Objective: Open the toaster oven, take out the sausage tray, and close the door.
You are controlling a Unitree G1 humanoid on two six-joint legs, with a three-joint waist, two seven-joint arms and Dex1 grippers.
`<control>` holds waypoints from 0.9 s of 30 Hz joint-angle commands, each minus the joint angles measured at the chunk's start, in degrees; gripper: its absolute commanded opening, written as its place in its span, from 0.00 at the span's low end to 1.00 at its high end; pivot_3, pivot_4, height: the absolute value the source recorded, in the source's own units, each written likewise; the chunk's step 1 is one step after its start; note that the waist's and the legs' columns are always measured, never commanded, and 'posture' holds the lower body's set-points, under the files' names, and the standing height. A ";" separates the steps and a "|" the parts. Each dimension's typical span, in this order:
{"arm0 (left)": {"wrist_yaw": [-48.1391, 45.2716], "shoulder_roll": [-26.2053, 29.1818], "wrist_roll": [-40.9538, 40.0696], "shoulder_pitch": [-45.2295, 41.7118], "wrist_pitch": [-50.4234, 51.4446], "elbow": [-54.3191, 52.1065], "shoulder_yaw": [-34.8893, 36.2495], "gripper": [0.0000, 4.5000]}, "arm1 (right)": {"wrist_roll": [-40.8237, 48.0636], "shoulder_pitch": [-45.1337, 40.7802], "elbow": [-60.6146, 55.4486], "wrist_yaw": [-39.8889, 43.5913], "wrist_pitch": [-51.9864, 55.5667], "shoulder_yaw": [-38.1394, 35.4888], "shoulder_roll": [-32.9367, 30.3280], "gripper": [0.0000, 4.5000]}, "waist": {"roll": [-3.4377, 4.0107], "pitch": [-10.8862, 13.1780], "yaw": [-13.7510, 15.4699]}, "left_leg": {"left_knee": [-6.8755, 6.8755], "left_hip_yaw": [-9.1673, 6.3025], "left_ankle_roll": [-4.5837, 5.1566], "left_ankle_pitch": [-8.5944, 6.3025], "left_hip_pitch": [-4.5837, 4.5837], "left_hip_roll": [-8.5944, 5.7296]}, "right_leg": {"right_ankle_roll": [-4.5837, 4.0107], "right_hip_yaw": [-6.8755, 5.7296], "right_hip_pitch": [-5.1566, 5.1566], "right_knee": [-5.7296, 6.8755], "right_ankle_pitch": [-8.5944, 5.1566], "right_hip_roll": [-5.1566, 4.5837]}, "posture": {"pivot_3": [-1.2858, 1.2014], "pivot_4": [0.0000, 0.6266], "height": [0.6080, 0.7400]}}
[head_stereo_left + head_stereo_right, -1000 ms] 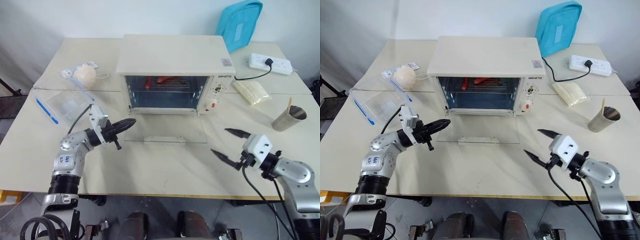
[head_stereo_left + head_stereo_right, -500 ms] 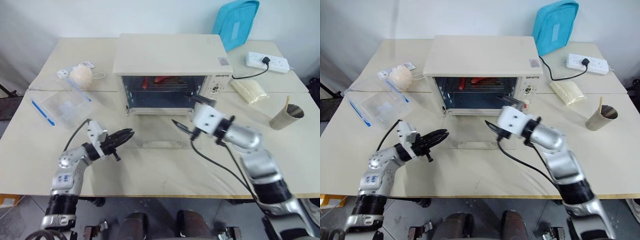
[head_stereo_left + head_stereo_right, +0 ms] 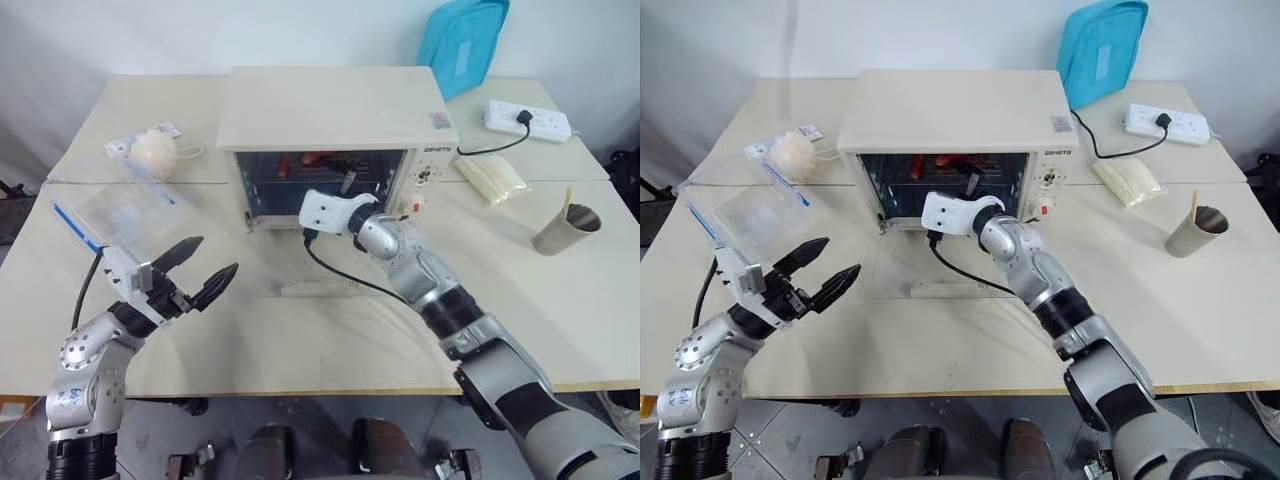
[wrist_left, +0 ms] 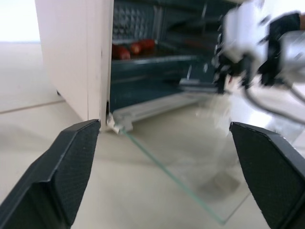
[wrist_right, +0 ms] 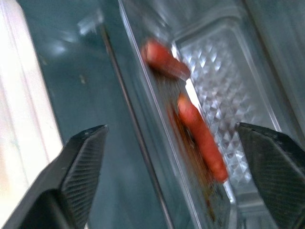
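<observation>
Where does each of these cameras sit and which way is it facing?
Left and right eye views: on the head, looking down at the boxy cream-white toaster oven with both arms.
Left wrist view: behind the open left gripper, facing the lowered clear glass door.
Right wrist view: behind the open right gripper, inside the oven, facing the shallow silver sausage tray.
Shared: both wrist views show red sausages.

Toaster oven point(image 3: 950, 105) on counter point(image 3: 1200, 290), door point(image 3: 940, 265) lying flat open. Right gripper point(image 3: 965, 185) reaches into the cavity; left gripper point(image 3: 825, 268) spread wide, holding nothing.
</observation>
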 commanded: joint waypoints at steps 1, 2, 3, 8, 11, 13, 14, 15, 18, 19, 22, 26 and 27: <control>1.18 -0.30 -1.64 0.68 0.34 -4.04 0.41 1.00 | -1.72 -3.64 4.65 -3.83 -1.09 0.39 0.99 0.91 | 0.00 0.00 -0.22 | -0.02 0.01 -0.01 0.00 -0.01 0.01 | 0.00 0.01 -0.05 0.04 0.00 0.01 | 0.52 0.24 1.00; 1.37 -0.35 -1.71 0.65 0.49 -4.19 0.38 1.00 | -2.09 -4.07 5.62 -4.35 -1.44 0.60 1.07 0.86 | 0.00 0.00 -0.24 | -0.04 0.01 -0.01 0.00 -0.01 0.01 | 0.00 0.01 -0.08 0.09 0.00 0.01 | 0.52 0.24 1.00; 1.54 -0.37 -1.67 0.39 0.56 -4.15 0.27 1.00 | -2.52 -4.52 7.08 -5.07 -1.62 0.88 1.36 0.80 | 0.00 0.00 -0.29 | -0.04 0.01 -0.01 0.00 -0.01 0.01 | 0.00 0.01 -0.12 0.15 0.00 0.00 | 0.52 0.24 1.00; 1.66 -0.28 -1.07 -2.27 0.68 -2.52 -0.95 1.00 | -3.00 -5.31 10.49 -6.18 -2.67 1.71 2.04 0.40 | 0.00 0.00 -0.85 | -0.04 0.11 -0.01 0.00 -0.03 0.00 | 0.00 0.05 -0.26 0.36 0.00 -0.02 | 0.52 0.24 1.00; 1.05 -0.10 -0.17 -5.32 0.73 -0.39 -2.63 1.00 | -3.08 -5.21 9.75 -6.62 -3.24 1.83 1.92 0.17 | -0.01 -0.01 -1.01 | -0.01 0.14 -0.02 0.01 -0.03 0.01 | 0.00 0.07 -0.27 0.38 0.00 0.00 | 0.52 0.24 1.00; 0.38 0.06 0.28 -7.65 0.55 1.44 -3.58 1.00 | -3.34 -5.21 9.03 -6.87 -3.66 1.86 1.76 0.03 | -0.09 -0.06 -1.06 | -0.01 0.14 -0.02 0.01 -0.03 0.01 | 0.00 0.08 -0.28 0.40 0.00 0.00 | 0.52 0.24 1.00; 0.08 0.17 0.54 -9.09 0.47 2.60 -4.05 1.00 | -3.63 -5.22 8.66 -7.18 -3.79 1.77 1.71 0.02 | -0.13 -0.08 -1.06 | -0.01 0.13 -0.02 0.01 -0.02 0.03 | 0.00 0.07 -0.28 0.43 0.00 0.02 | 0.52 0.24 1.00; -0.38 0.26 0.74 -10.51 0.31 3.81 -4.48 1.00 | -3.85 -5.25 8.38 -7.26 -3.89 1.71 1.70 0.02 | -0.13 -0.08 -1.06 | -0.01 0.13 -0.02 0.01 -0.02 0.04 | 0.00 0.07 -0.28 0.42 0.00 0.03 | 0.52 0.24 1.00; -1.03 0.26 1.09 -13.18 0.12 6.18 -5.19 1.00 | -3.94 -5.15 7.67 -6.99 -4.16 1.33 1.73 0.02 | -0.13 -0.08 -1.07 | -0.02 0.14 -0.03 0.01 -0.02 0.03 | 0.00 0.07 -0.30 0.42 0.00 0.02 | 0.52 0.24 1.00; -1.41 0.37 1.50 -14.54 -0.12 7.49 -5.56 1.00 | -4.11 -5.17 7.39 -6.97 -4.33 1.35 1.74 0.02 | -0.13 -0.08 -1.08 | -0.03 0.14 -0.02 0.01 -0.03 0.03 | 0.00 0.07 -0.31 0.42 0.00 0.02 | 0.52 0.24 1.00; -2.33 0.44 2.16 -20.32 -0.51 12.48 -6.25 1.00 | -4.26 -5.08 5.55 -6.57 -4.95 1.30 1.57 0.02 | -0.14 -0.07 -1.08 | -0.05 0.14 -0.03 0.01 -0.06 0.03 | 0.00 0.05 -0.35 0.42 0.00 0.04 | 0.52 0.24 1.00; -3.80 0.73 2.54 -26.19 -1.35 18.02 -6.08 1.00 | -4.47 -5.06 2.00 -5.16 -7.18 1.69 0.46 0.02 | -0.15 -0.07 -1.21 | -0.03 0.14 -0.03 0.01 -0.14 0.01 | 0.00 0.05 -0.40 0.40 0.00 0.04 | 0.52 0.24 1.00; -3.93 0.88 2.80 -26.96 -1.68 19.10 -5.89 1.00 | -4.70 -4.96 1.30 -4.70 -7.71 2.00 0.22 0.02 | -0.15 -0.06 -1.33 | -0.06 0.15 -0.03 0.01 -0.14 0.01 | 0.00 0.05 -0.42 0.41 0.00 0.03 | 0.52 0.24 1.00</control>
